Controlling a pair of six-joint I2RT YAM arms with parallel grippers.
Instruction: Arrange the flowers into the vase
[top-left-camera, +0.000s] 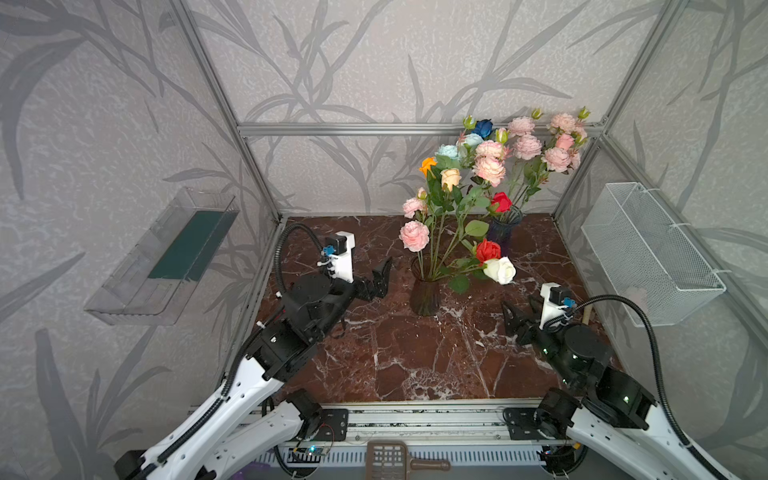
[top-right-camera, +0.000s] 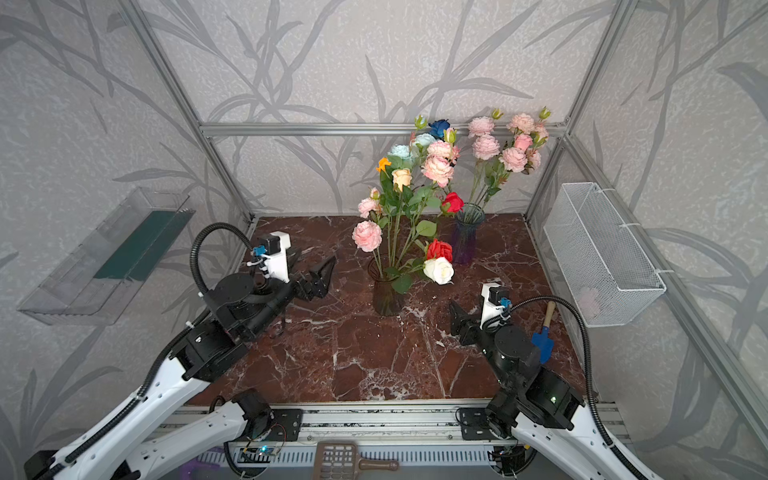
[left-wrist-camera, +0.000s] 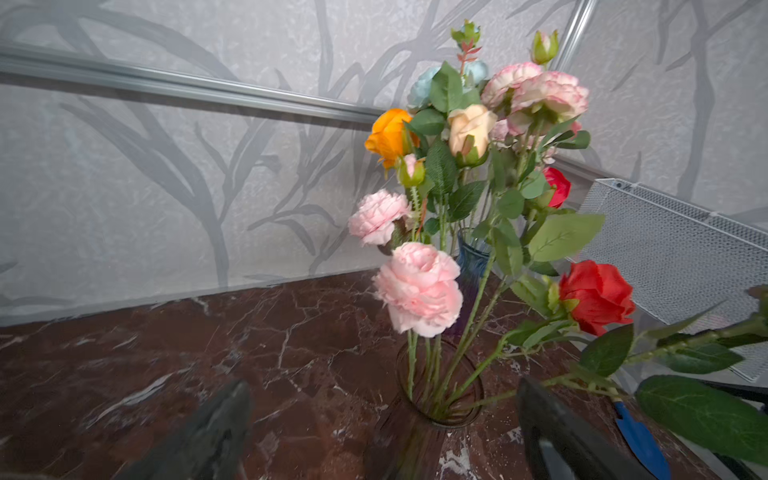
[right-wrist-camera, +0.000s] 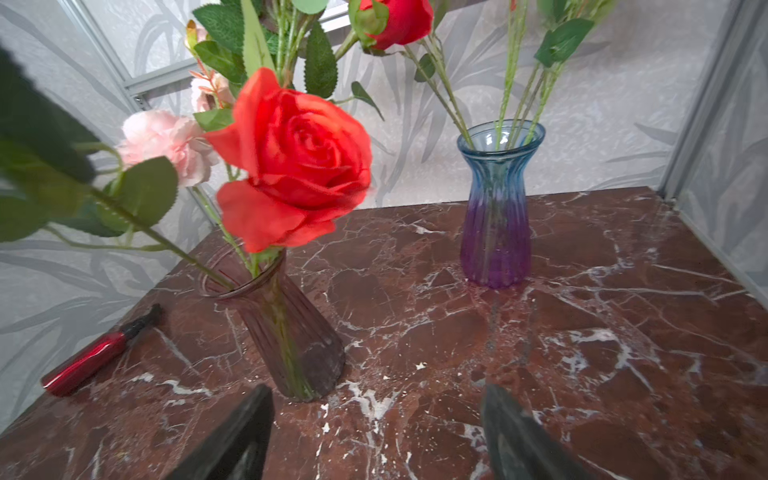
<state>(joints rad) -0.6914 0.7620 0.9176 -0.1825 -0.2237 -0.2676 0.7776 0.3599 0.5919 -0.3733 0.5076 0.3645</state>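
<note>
While the left end effector (top-right-camera: 316, 262) and the right end effector (top-left-camera: 518, 306) stand spread and empty, we see the flowers (top-left-camera: 451, 208) in the smoky vase (top-left-camera: 424, 295) at frame centre. Its red rose (top-left-camera: 488, 250) and white rose (top-left-camera: 500, 270) lean low rightward, where a reach could snag them, toppling it.

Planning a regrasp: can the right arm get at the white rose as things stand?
Probably yes. The white rose droops out of the brown vase toward the right tool, which is open, with nothing visible between them. Leaves crowd its stem.
</note>
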